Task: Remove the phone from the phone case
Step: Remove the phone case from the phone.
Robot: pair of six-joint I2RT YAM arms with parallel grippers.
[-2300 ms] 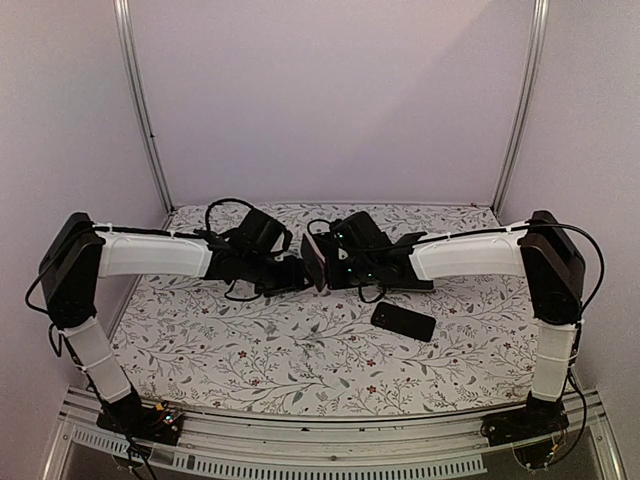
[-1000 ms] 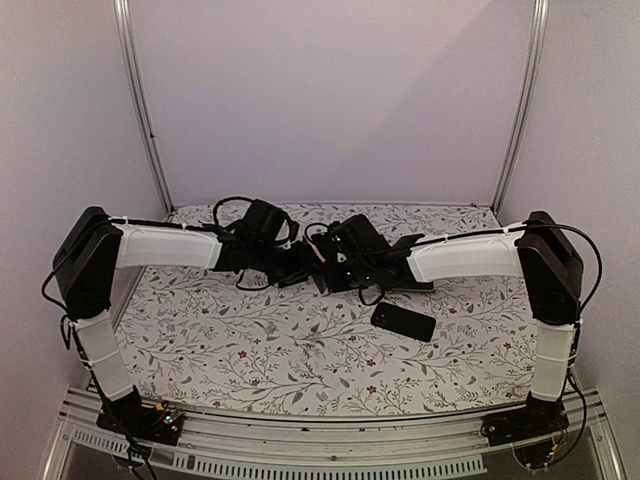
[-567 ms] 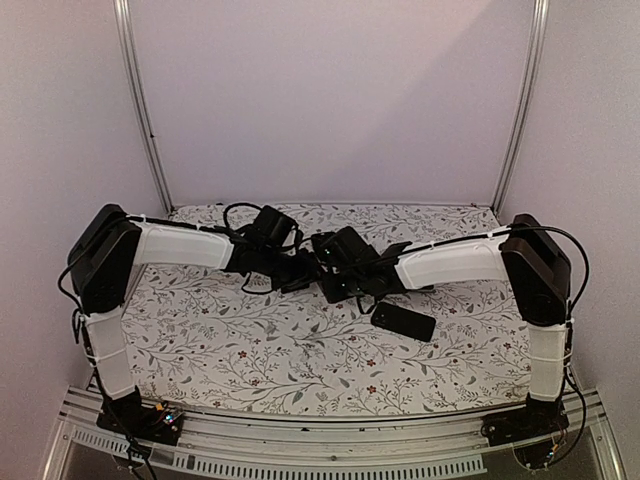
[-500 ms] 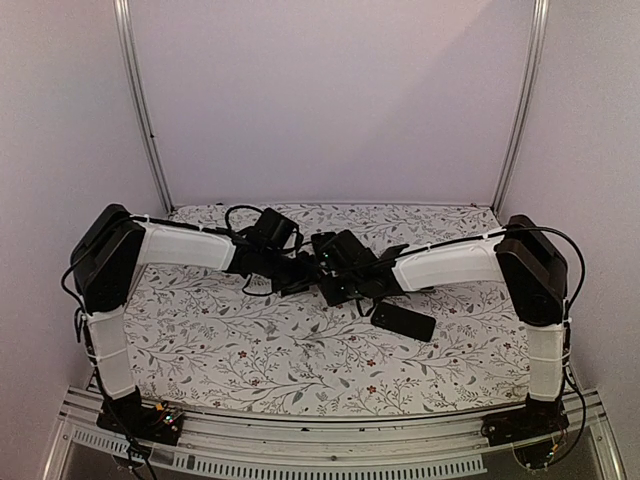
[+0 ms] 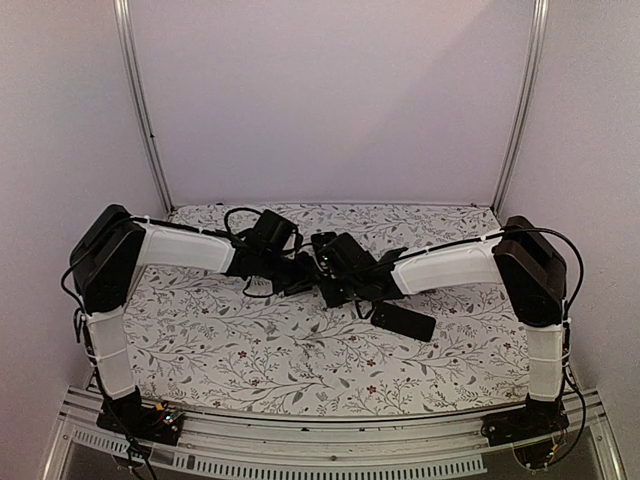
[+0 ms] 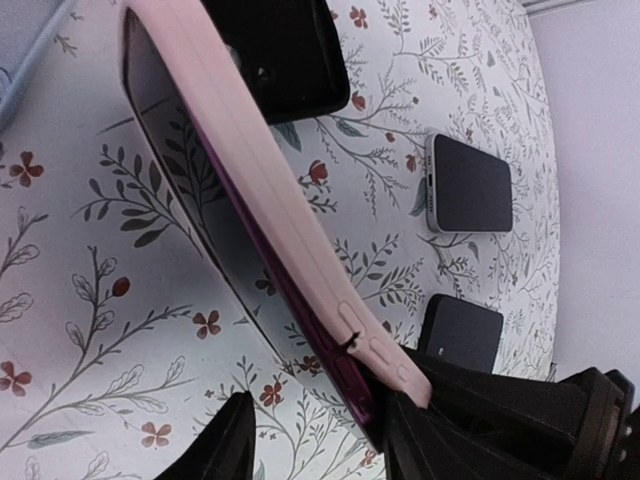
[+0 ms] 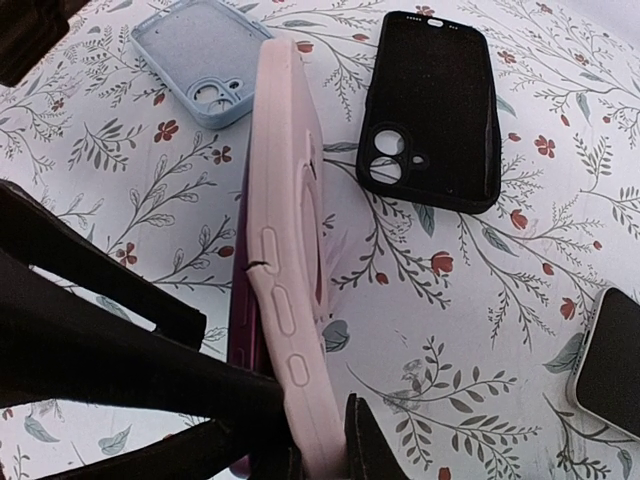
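Nearby, pink case (image 7: pixel 290 300), blue case (image 7: pixel 175 40), black case (image 7: pixel 430 90)

Pretty clearly a robotics lab rig, not anyone's home. It's a boxed-in test cell: blank pale walls (image 5: pixel 330 100) at the back and both sides, aluminium uprights (image 5: pixel 140 110) in the back corners, and a slotted aluminium rail (image 5: pixel 300 462) along the near edge where the arms are bolted down. The left arm (image 5: pixel 180 247) and right arm (image 5: pixel 450 265), white shells on black joints with loose cables (image 5: pixel 235 210) looping off them, fill most of the bench. The floral tablecloth (image 5: pixel 280 350) is the only homey touch. On it sit a light blue phone case (image 7: pixel 200 60) and a black phone case (image 7: pixel 430 110), and there's a pink phone case (image 7: pixel 290 250) too, held up by the right arm.
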